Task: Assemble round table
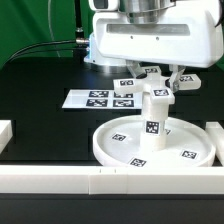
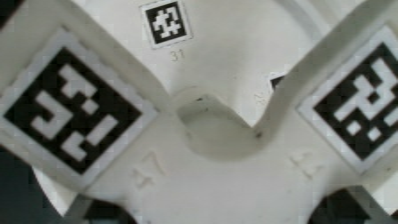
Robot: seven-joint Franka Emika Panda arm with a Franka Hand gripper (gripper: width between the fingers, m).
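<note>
One large round disc (image 1: 112, 150) is seen at lower centre of the exterior view on the desk (image 1: 40, 95); one short leg (image 1: 153, 120) is stood upright on it. One cross-shaped foot (image 1: 183, 82) is seen just above the leg, under the hand (image 1: 163, 72); the hand's fingers are closed on the foot.

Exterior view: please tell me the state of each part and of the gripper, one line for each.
round disc: lies flat on the table, rim up.
leg: stands upright on the middle of the disc.
cross-shaped foot: at the top of the leg; seated or not, cannot tell.
gripper: low over the foot; jaws closed on it.
</note>
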